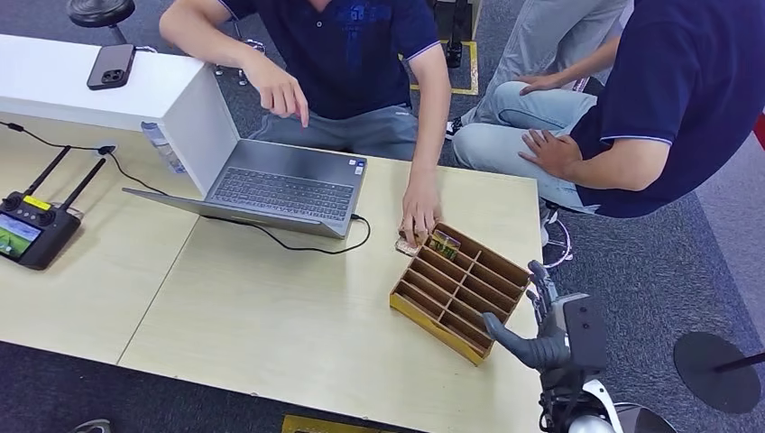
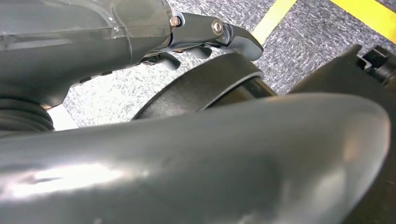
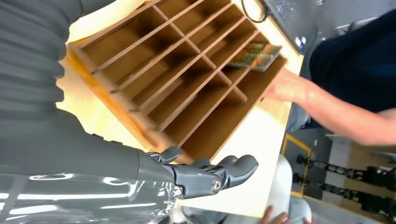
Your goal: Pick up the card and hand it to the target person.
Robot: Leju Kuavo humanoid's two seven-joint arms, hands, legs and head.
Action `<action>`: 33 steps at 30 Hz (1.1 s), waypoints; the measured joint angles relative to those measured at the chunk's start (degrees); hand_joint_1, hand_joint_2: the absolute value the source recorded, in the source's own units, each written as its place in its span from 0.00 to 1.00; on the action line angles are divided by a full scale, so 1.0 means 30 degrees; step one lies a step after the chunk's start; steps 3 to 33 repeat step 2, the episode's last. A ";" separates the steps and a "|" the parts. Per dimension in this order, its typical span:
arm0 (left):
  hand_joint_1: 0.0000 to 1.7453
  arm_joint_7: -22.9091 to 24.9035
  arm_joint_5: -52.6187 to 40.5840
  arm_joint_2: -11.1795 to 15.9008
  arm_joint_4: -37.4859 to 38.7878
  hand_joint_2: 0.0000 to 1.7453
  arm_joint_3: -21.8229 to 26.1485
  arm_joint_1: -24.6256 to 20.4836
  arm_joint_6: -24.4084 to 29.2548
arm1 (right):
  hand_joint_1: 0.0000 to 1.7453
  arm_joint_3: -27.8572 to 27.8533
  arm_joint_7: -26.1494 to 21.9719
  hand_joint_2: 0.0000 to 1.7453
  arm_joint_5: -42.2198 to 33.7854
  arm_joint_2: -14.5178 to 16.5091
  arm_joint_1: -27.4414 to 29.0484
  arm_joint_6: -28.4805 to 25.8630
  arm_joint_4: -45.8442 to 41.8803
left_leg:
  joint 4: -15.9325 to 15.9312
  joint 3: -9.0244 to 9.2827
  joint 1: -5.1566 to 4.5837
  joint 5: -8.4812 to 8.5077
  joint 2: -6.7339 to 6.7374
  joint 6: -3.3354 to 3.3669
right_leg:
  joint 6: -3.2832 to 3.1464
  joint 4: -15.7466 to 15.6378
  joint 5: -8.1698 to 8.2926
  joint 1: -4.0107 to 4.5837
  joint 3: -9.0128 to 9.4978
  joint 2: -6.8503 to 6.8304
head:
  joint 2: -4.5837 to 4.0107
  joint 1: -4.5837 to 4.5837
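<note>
Nearest you, your right hand (image 1: 541,329) hovers just off the near right corner of the wooden tray (image 1: 410,307), thumb out and fingers apart, holding nothing. Your left hand (image 2: 205,39) hangs low over grey carpet with its fingers loosely curled on nothing; whether they are fully closed you cannot tell.

Further in, the card (image 3: 254,55) lies tilted in a compartment at the tray's far end, one edge propped up on a divider. It looks thin, light and fairly stiff, with a glossy printed face that will likely slip under flat pressure. You would do best to pinch it by the raised edge, thumb under and fingers on top, rather than pressing down into the slot; the thin dividers leave little room.

Just beyond, a person's hand (image 1: 420,212) rests on the table, touching the tray's far corner beside the card, so keep clear of it. Behind that sit the laptop (image 1: 284,189) and two seated people.
</note>
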 joint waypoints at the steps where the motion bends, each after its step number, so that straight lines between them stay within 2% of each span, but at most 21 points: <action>1: 0.00 -0.0002 -0.0042 0.0014 0.0004 0.00 0.0033 -0.0003 -0.0023 | 0.00 -0.0054 -0.0338 1.00 -0.0702 -0.0164 0.0115 0.0599 0.0008 | -0.0001 0.0002 0.0001 -0.0001 0.0006 -0.0001 | -0.0001 0.0000 0.0001 0.0001 0.0000 0.0006 | 0.0000 0.0000; 2: 0.00 -0.0003 -0.0068 0.0024 0.0007 0.00 0.0052 -0.0005 -0.0040 | 0.00 -0.0072 -0.0529 1.00 -0.1152 -0.0264 0.0171 0.0993 0.0015 | -0.0002 0.0003 0.0001 -0.0001 0.0010 -0.0002 | -0.0002 -0.0001 0.0002 0.0001 -0.0001 0.0011 | 0.0000 0.0000; 33: 0.00 -0.0003 -0.0068 0.0024 0.0007 0.00 0.0052 -0.0005 -0.0040 | 0.00 -0.0072 -0.0529 1.00 -0.1152 -0.0264 0.0171 0.0993 0.0015 | -0.0002 0.0003 0.0001 -0.0001 0.0010 -0.0002 | -0.0002 -0.0001 0.0002 0.0001 -0.0001 0.0011 | 0.0000 0.0000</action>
